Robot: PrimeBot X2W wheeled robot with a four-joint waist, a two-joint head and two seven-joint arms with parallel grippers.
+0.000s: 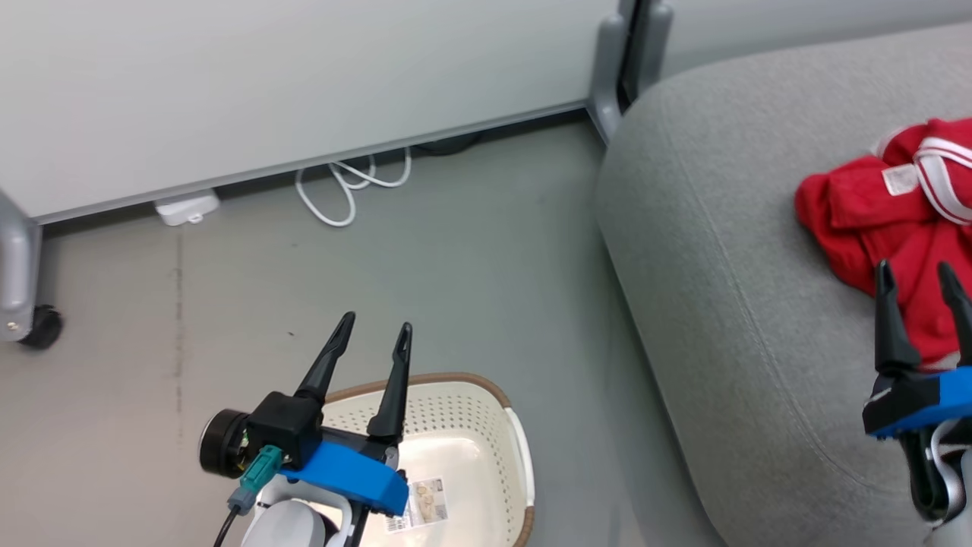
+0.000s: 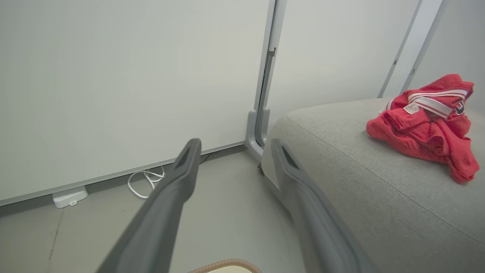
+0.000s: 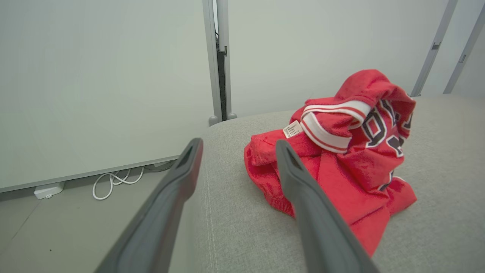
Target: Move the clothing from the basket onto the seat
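Clothing (image 1: 873,220) lies heaped on the seat (image 1: 721,266), apparently delivered; left gripper (image 1: 377,321) over the basket and right gripper (image 1: 913,267) by the clothing gape empty.

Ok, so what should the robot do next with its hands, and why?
Probably draw the left gripper back from over the basket. The clothing lies heaped on the seat, and both the left and the right gripper are open and empty. What shows of the basket's inside holds just a paper label, but the left gripper hides part of it, so clearing the view would confirm nothing is left.
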